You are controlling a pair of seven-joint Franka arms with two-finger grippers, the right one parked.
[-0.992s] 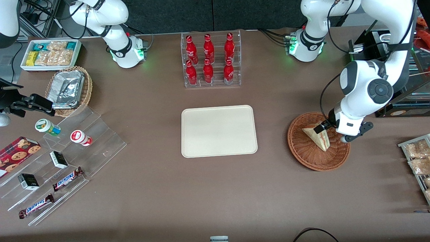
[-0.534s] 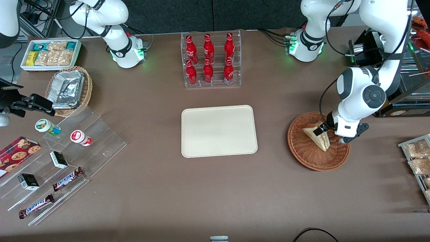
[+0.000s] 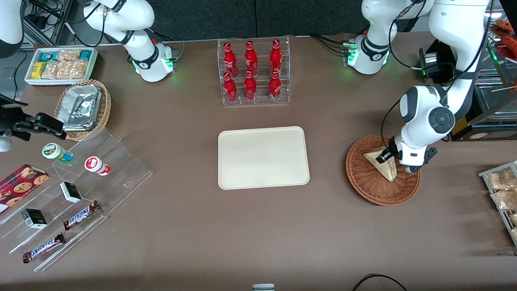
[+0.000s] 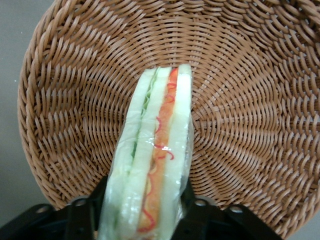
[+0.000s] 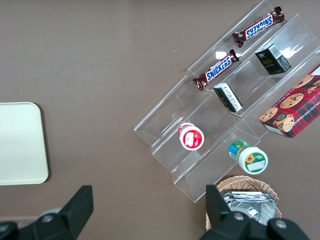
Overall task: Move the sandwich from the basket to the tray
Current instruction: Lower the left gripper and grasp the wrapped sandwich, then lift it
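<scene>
From the front I see the gripper (image 3: pixel 388 159) down inside the basket (image 3: pixel 365 182), which sits on the tabletop (image 3: pixel 258 230) toward the working arm's end. The sandwich (image 3: pixel 382 167) stands on edge in the basket, its wide end under the gripper and its point aimed nearer the front camera. The tray (image 3: pixel 263 157) lies flat mid-table, well apart from the basket and bare. A rack of red bottles (image 3: pixel 252 72) stands farther from the camera than the tray.

On the left wrist camera I see the sandwich (image 4: pixel 150 165) up close, wrapped in clear film, with green and red-orange layers between white bread. The gripper (image 4: pixel 145 215) straddles its wide end: one black finger (image 4: pixel 85 217) is pressed against each bread face, closed onto the sandwich. The basket weave (image 4: pixel 240 115) surrounds it.

On the right wrist camera I see a corner of the tray (image 5: pixel 20 145) and a clear stepped stand (image 5: pixel 210 115) holding snacks.
</scene>
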